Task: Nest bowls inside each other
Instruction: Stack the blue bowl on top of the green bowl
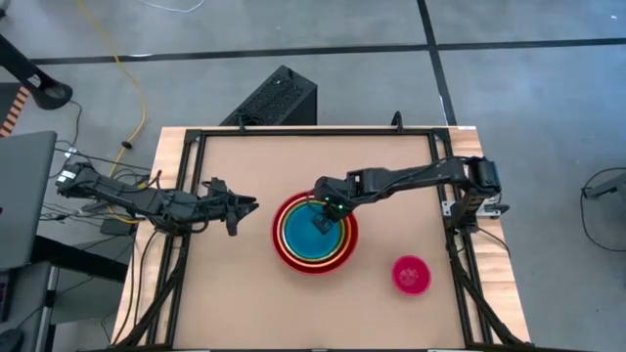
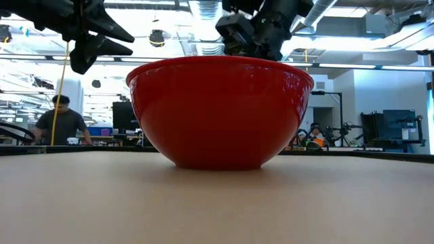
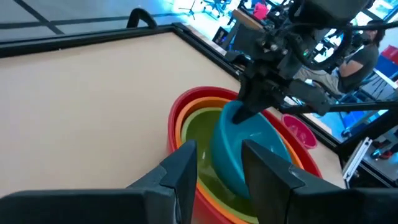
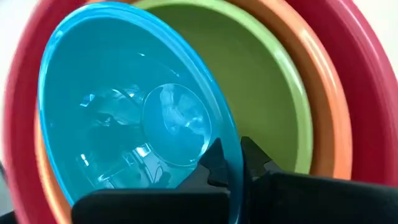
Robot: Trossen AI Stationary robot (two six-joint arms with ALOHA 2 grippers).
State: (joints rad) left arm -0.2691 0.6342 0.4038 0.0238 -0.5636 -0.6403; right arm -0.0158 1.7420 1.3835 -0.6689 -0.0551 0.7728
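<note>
A red bowl (image 1: 315, 262) stands on its base at the table's middle, with an orange bowl (image 3: 186, 109) and a green bowl (image 4: 273, 81) nested in it. A blue bowl (image 1: 311, 237) sits tilted inside the green one, with my right gripper (image 4: 231, 155) shut on its rim. A small pink bowl (image 1: 411, 274) stands alone on the table toward the near right. My left gripper (image 3: 221, 165) hovers open to the left of the stack (image 1: 245, 205), with nothing between its fingers. My right gripper pinches the blue bowl's rim (image 4: 235, 163) on its far side, one finger inside the bowl and one outside. The fingers slant down from the table's right. The bowl hangs tilted, its lower side down in the green bowl; whether it touches there I cannot tell.
Black frame rails (image 1: 186, 196) run along the table's edges. A black box (image 1: 279, 98) stands beyond the far edge. In the low view a person (image 2: 61, 122) stands in the room behind. Bare tabletop lies at the near left (image 1: 235, 303).
</note>
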